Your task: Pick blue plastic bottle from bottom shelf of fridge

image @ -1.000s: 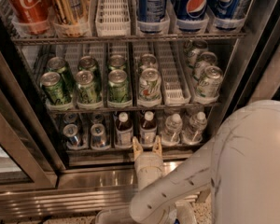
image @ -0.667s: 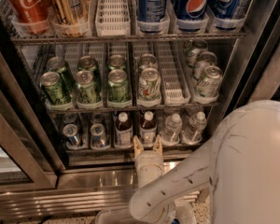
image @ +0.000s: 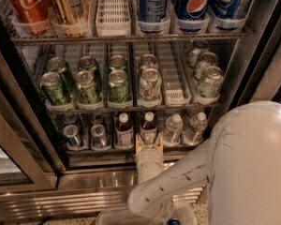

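The fridge (image: 23, 139) stands open in front of me. On its bottom shelf (image: 107, 150) stand two small bottles with white caps, dark brown liquid and pale labels. One blue plastic bottle (image: 149, 127) is in the middle lane and a like one (image: 124, 130) stands just left of it. My gripper (image: 149, 142) is at the shelf's front rail, directly in front of the middle bottle. It is open, with one fingertip at each side of the bottle's base. The white arm hides the shelf's front right part.
Silver cans (image: 71, 136) fill the left lanes of the bottom shelf and clear water bottles (image: 172, 128) the right lanes. Green cans (image: 88, 86) sit on the rack above, cola cans (image: 193, 3) on the top rack. The glass door frame (image: 11, 170) is at the left.
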Controlling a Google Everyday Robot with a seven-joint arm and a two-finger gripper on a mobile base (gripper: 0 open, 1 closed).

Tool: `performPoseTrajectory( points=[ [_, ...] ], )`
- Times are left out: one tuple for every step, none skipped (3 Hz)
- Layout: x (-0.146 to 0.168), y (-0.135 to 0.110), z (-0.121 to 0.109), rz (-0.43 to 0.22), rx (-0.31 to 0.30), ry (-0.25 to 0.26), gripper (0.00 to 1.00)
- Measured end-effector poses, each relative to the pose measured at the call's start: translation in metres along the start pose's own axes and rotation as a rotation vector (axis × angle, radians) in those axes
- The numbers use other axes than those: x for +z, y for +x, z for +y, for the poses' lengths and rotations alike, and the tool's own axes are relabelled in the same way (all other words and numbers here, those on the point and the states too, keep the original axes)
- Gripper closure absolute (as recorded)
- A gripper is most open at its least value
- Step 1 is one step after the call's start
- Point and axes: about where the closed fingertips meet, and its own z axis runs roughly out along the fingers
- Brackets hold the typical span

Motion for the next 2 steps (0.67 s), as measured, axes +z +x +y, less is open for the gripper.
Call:
performPoseTrajectory(
  points=[
    [0.0085,-0.0039,0.0032,-0.013,0.014,0.003,0.35],
    [0.0173,-0.0072,0.0049,-0.021,0.029,0.008,0.34]
  ],
)
